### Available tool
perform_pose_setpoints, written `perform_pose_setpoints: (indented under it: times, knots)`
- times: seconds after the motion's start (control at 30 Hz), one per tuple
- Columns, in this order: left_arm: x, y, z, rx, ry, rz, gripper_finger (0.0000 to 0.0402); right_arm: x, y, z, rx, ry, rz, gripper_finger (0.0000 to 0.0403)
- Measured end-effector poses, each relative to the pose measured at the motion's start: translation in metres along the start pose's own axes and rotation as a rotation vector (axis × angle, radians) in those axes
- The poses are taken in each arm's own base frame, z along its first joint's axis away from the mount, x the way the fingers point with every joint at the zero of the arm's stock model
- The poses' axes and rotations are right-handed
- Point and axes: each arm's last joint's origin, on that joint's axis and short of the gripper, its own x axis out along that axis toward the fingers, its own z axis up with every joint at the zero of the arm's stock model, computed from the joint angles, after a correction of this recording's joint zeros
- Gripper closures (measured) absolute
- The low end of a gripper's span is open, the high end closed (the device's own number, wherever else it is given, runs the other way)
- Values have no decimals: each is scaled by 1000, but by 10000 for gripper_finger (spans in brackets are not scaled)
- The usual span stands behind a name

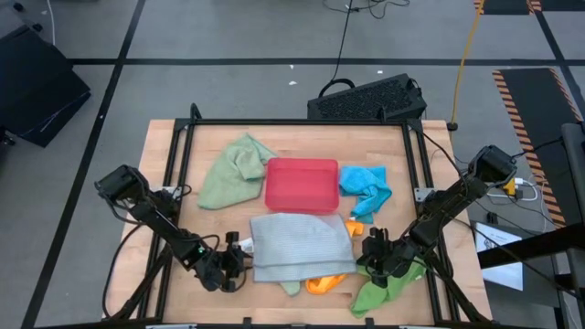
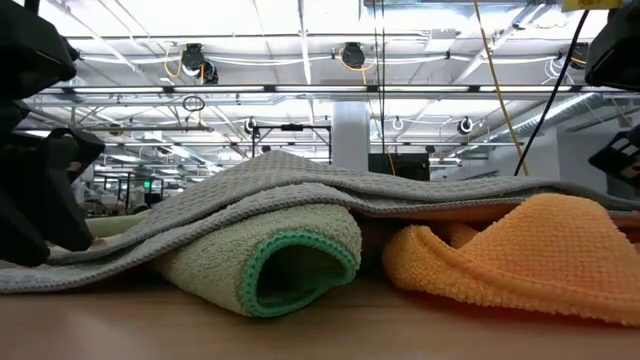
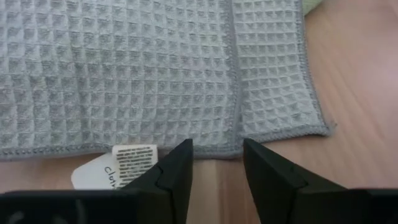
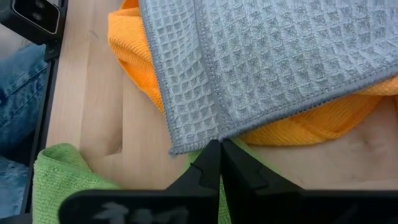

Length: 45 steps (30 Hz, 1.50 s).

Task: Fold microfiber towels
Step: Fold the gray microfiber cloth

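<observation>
Sitting folded at table's 6 o'clock: grey-blue towel, atop orange towel and sage green towel. Left gripper at its 9 o'clock edge, fingers apart, empty. Right gripper at 3 o'clock, fingers together, pinching grey-blue towel's edge, over bright green towel

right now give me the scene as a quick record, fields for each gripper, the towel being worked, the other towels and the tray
left gripper: open, at the grey-blue towel's left edge, nothing between the fingers
right gripper: shut, holding the grey-blue towel's right edge
grey-blue towel: folded over, lying near the front of the table
under it: orange towel and a sage green towel
bright green towel: crumpled at front right
bright blue towel: crumpled, right of the tray
second sage green towel: left of the tray
red tray: centre, empty
</observation>
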Motion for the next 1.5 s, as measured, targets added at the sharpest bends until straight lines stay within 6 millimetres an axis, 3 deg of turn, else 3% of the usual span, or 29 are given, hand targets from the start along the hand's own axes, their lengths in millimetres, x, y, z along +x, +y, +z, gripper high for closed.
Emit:
perform_pose_setpoints:
  times: [0.37, 0.5, 0.83, 1.0, 1.3, 1.5]
  knots:
    - [5, -4, -5, 5, 6, -17, 394, 0, 1, 1, 7, -16, 12, 403]
    - [-4, -6, -2, 34, -27, -16, 397, -1, 4, 3, 16, -27, 37, 403]
    - [-30, -6, 28, 15, -158, -54, 400, -18, 8, 14, 81, -81, 111, 403]
    - [-40, -16, 41, 68, -204, -102, 400, -19, 10, 12, 115, -62, 132, 403]
    - [-48, -27, 37, 73, -181, -176, 401, -20, 11, 9, 132, -21, 156, 403]
    - [-38, -30, 29, 74, -127, -201, 401, -20, 11, 9, 133, -19, 154, 403]
